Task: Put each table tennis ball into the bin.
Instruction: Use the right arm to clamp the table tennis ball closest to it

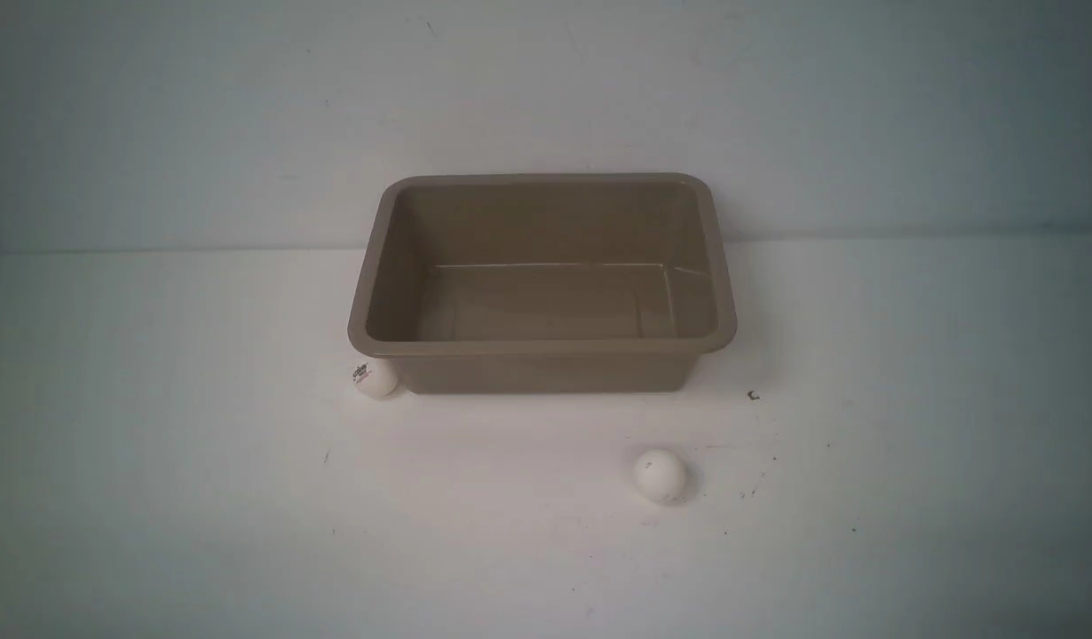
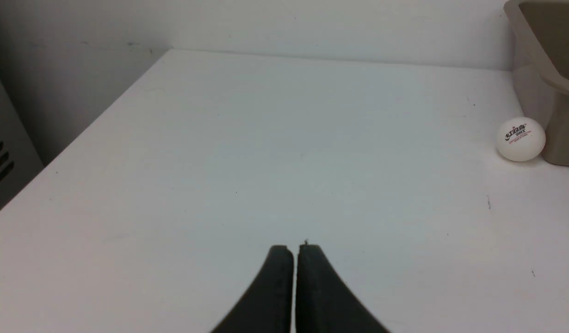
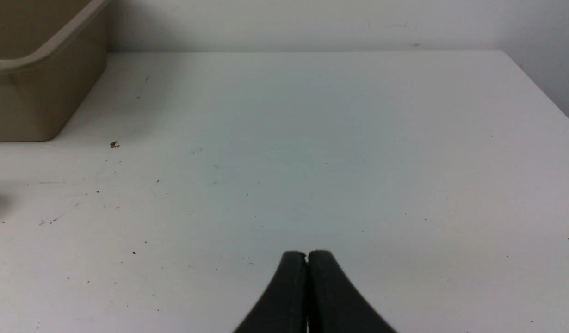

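Observation:
The taupe bin (image 1: 382,266) stands in the middle of the white table with nothing inside it. One white table tennis ball (image 1: 375,376) with a dark logo rests against the bin's near left corner; the left wrist view shows this ball (image 2: 520,138) beside the bin (image 2: 562,134). A second ball (image 1: 660,475) lies alone on the table, in front of the bin's right half. My left gripper (image 2: 295,247) is shut and empty, well short of the first ball. My right gripper (image 3: 307,253) is shut and empty too. Neither arm shows in the front view.
The right wrist view catches the bin's corner (image 3: 39,92) and a small dark speck (image 3: 114,144) on the table. A grey wall rises behind the table. A vented panel (image 2: 0,157) stands past the table's left edge.

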